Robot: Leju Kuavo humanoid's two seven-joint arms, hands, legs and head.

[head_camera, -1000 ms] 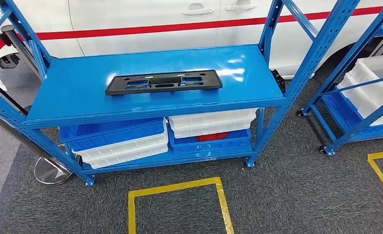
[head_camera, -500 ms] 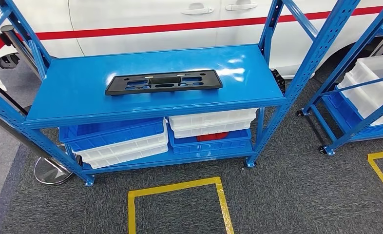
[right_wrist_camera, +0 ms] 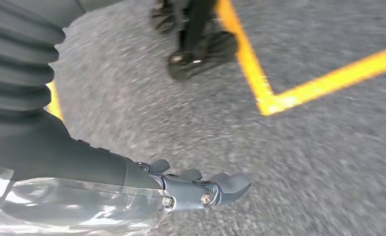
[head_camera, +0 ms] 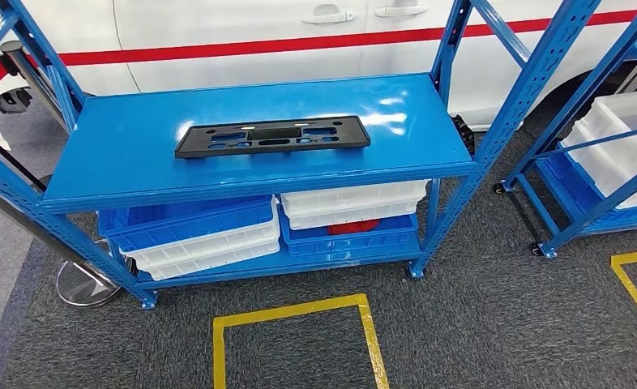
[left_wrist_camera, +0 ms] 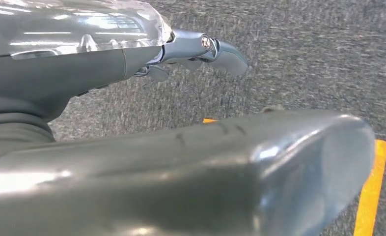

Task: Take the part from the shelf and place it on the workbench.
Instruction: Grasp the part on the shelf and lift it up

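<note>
Blue shelf [head_camera: 121,166] carries the black part [head_camera: 272,135] flat, mid-surface. We note left robot hand [left_wrist_camera: 191,54] and right robot hand [right_wrist_camera: 191,189] released, over carpet [right_wrist_camera: 328,157].

part [head_camera: 272,136]: on shelf [head_camera: 137,174], well ahead of both hands
bins [head_camera: 192,235]: under part
left hand [left_wrist_camera: 181,162]: over floor [left_wrist_camera: 304,59]
right hand [right_wrist_camera: 132,191]: over floor

The red item [head_camera: 354,228] in the lower blue bin [head_camera: 348,241] is mostly hidden under the white bins [head_camera: 352,204].
</note>
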